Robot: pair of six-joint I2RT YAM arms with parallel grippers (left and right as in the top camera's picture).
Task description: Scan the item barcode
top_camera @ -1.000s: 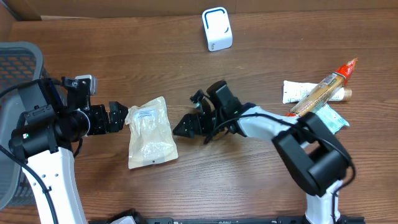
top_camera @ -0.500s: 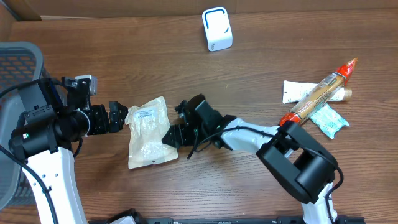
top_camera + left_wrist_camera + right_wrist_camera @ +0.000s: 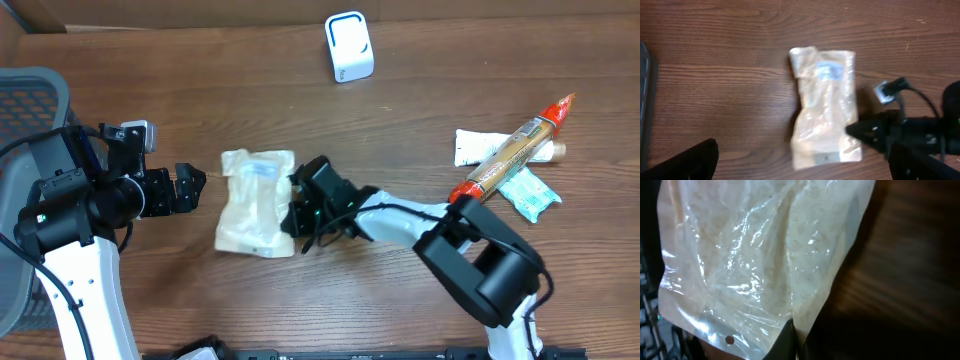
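The item is a clear plastic pouch [image 3: 255, 205] with a pale label near its top, lying mid-table. It also shows in the left wrist view as the pouch [image 3: 824, 112] and fills the right wrist view as crinkled film [image 3: 755, 255]. My right gripper [image 3: 294, 217] is shut on the pouch's right edge, the film pinched between the dark jaws [image 3: 797, 342]. My left gripper [image 3: 193, 188] stands open just left of the pouch, apart from it, with both fingers [image 3: 690, 162] at the left wrist view's bottom edge. A white barcode scanner [image 3: 348, 47] stands at the back centre.
A grey mesh basket [image 3: 30, 100] sits at the left edge. At the right lie a long red-tipped stick pack [image 3: 515, 148], a white tube [image 3: 480, 147] and a green packet [image 3: 530, 192]. A cardboard wall runs along the back.
My right gripper moved left onto the pouch and closed on its right edge. The pouch shifted and turned, its label end now pointing back-right. The left arm has not moved.
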